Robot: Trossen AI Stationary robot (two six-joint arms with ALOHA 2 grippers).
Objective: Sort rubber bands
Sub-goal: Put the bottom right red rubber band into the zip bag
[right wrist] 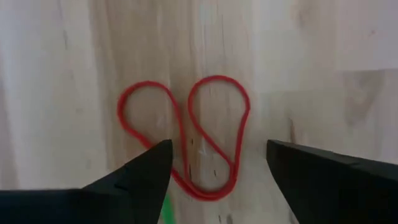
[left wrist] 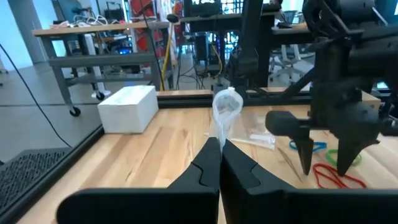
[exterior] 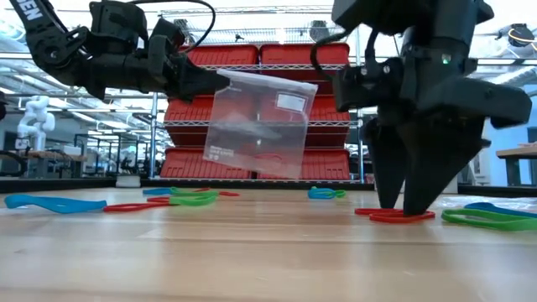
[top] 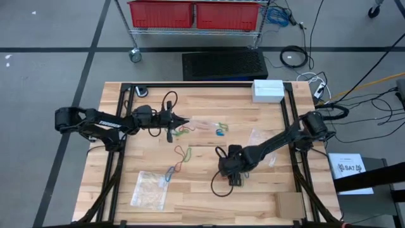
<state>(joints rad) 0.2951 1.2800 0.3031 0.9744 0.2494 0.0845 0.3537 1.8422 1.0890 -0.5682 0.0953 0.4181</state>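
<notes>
a pale wooden plank surface (top: 209, 196) with visible grain carries thin, floppy rubber bands in red, blue and green. the right pincer (right wrist: 217, 168) points straight down near the middle of the surface, its two dark wedge-shaped fingers spread wide and holding nothing. between those fingers lies a red rubber band (right wrist: 186, 134), twisted into two rounded loops, flat on the wood. the right wrist view shows this twisted shape clearly; the low view shows it only as a thin red sliver (exterior: 394, 216) at the fingertips.

the left pincer (left wrist: 219, 146) is raised above the far left part of the surface, fingers pressed together on the edge of a clear plastic bag (exterior: 256, 124), which hangs down crinkled and see-through. two more clear bags (top: 150, 189) lie flat in the high view, one near the front left and one at the right.

loose bands (top: 180, 155) lie in small tangles left of centre, and a blue and green pair (top: 221, 130) sits further back. a white rectangular box (top: 268, 90) rests at the far edge.
</notes>
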